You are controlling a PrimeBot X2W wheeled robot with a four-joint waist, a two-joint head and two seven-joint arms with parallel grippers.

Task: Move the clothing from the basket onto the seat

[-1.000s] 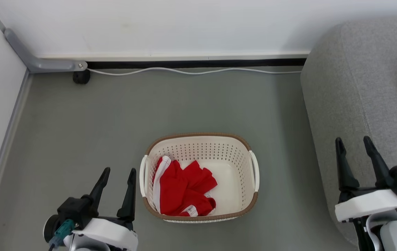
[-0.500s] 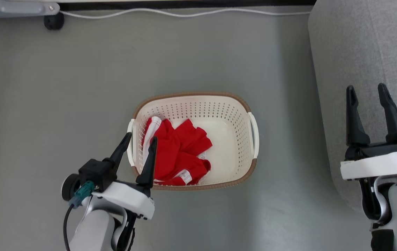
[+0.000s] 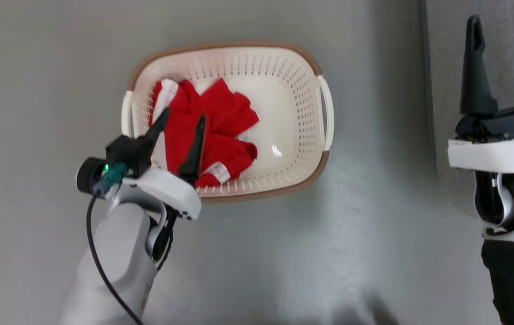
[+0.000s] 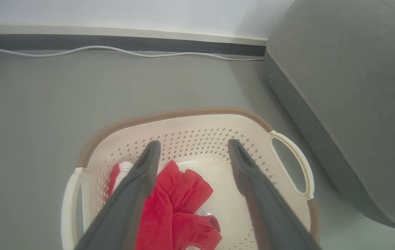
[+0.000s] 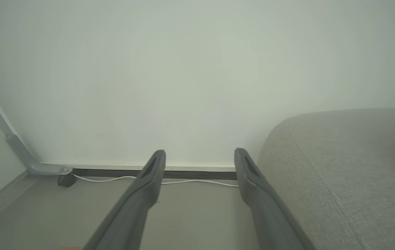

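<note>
Closest to me, the robot's pale left forearm reaches up from the bottom of the head view. It carries the left gripper (image 3: pixel 184 114) out over the near left part of the laundry basket (image 3: pixel 225 45). Its two dark fingers are spread wide with nothing between them, and they hang over the heap. I can't tell whether the tips touch cloth yet. They look opened that far so as to straddle a fold of soft fabric, not to pinch a hard edge.

In the left wrist view the left gripper (image 4: pixel 194 142) has one finger crossing the red clothing (image 4: pixel 180 194) and the other over bare basket floor.

The red clothing (image 3: pixel 225 108) lies bunched against the left wall of the basket, with its white stripe turned up and a small white label (image 3: pixel 217 171) at the near edge. The right half of the basket is bare, which would explain why the left arm makes the reach.

The right gripper (image 3: pixel 499 16) is held up by the sofa (image 3: pixel 442 90), well apart from the basket. Its fingers are parted and empty, and I'd guess it is kept out of the way.

The basket (image 4: pixel 183 113) stands on the grey floor (image 3: pixel 284 253) near the sofa (image 4: pixel 350 86), so the carry should be short. Beyond them a white cable (image 4: pixel 131 52) trails along the skirting at the foot of the pale wall (image 5: pixel 197 69).
</note>
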